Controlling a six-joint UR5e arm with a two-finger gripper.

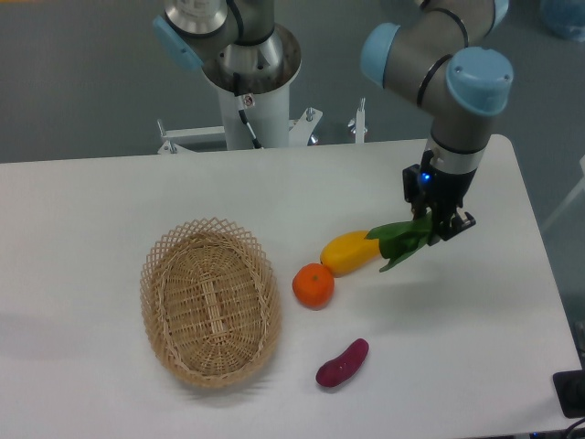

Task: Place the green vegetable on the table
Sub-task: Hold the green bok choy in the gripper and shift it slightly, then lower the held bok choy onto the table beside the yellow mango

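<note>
The green vegetable hangs from my gripper, its dark leaves pointing left and down toward the yellow mango. My gripper is shut on its stalk end, which is hidden between the fingers. The leaf tips overlap the mango's right end in the image; I cannot tell whether they touch. The vegetable is held above the white table, over its right half.
An oval wicker basket stands at the left of centre. An orange lies just left of the mango. A purple oblong vegetable lies nearer the front edge. The robot base stands behind the table's far edge.
</note>
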